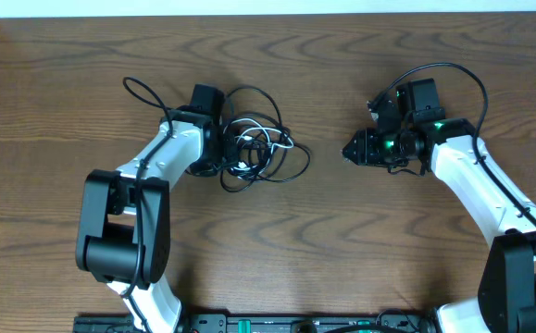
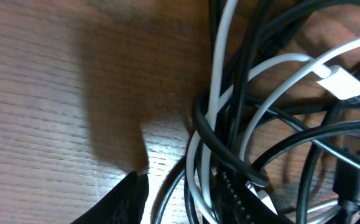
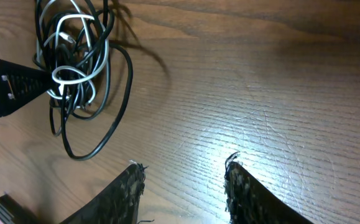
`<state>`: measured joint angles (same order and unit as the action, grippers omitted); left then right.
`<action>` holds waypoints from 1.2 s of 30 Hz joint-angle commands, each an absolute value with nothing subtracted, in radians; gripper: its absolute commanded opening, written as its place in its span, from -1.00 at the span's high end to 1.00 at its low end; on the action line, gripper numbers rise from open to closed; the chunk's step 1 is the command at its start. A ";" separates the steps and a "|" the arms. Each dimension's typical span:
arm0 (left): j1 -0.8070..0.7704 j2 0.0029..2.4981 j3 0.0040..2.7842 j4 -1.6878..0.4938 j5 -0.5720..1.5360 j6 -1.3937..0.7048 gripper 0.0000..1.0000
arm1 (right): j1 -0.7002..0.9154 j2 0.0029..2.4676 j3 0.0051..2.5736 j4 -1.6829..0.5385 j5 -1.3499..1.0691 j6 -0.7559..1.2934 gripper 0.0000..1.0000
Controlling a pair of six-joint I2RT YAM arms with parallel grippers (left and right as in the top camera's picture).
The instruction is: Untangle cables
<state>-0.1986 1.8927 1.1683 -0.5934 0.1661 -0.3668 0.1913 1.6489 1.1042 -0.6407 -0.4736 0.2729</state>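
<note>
The cables (image 1: 258,148) lie in one tangled bundle on the wooden table (image 1: 295,55), left of centre: a short white cord wound among longer black loops. My left gripper (image 1: 226,153) reaches into the bundle's left side. In the left wrist view its fingers (image 2: 183,186) stand apart, with the white cord (image 2: 220,93) and black cords (image 2: 254,74) running between them, and a white plug (image 2: 341,81) shows at the right. My right gripper (image 1: 349,151) is open and empty, right of the bundle. The right wrist view shows its fingers (image 3: 183,171) over bare wood and the bundle (image 3: 74,68) at top left.
A thick black arm wire loops behind the left arm (image 1: 143,92) and another arcs over the right arm (image 1: 462,79). The table's far edge runs along the top of the overhead view. The left gripper's finger (image 3: 12,87) shows in the right wrist view.
</note>
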 commanded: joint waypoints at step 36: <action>-0.218 1.507 1.248 -0.572 0.596 -0.247 0.85 | 0.299 1.629 1.113 -0.232 -0.847 0.397 0.13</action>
